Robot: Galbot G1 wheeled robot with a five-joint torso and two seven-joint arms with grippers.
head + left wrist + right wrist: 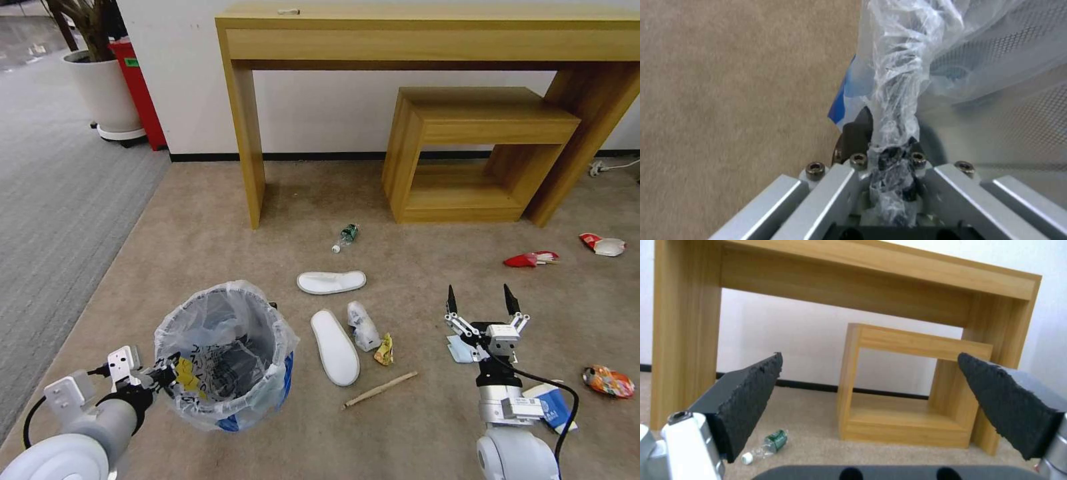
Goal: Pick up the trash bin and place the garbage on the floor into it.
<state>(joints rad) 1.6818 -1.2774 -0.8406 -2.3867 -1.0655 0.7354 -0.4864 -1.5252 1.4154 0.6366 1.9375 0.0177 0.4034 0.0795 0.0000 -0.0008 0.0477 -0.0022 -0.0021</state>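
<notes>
Right now my left gripper (167,375) is pinched on the crinkled clear plastic bag lining the small round trash bin (227,353), at the bin's left edge; in the left wrist view the jaws are pressed together on the bunched bag (893,133) alone. I can see a blue patch at the bin's base, and the bin sits over the beige short-pile carpet (200,227) on my left side.

My right gripper (483,301) hangs above the carpet to the right, jaws spread wide with nothing between them, its black textured fingers (751,396) pointing toward the tall light-wood console table (427,33) and the smaller wooden stool (480,120) under it.

Between the two arms lie two white slippers (335,347), a crumpled clear wrapper (363,327), a yellow scrap (385,350) and a wooden stick (381,389). A green-label plastic bottle (347,237) lies farther off, near the table leg. A blue face mask (459,349) sits just beside my right wrist, a blue-white paper cup (553,408) near the arm's base, and an orange wrapper (608,381), a red wrapper (531,259) and a red-white paper cup (603,245) lie well to the right.
</notes>
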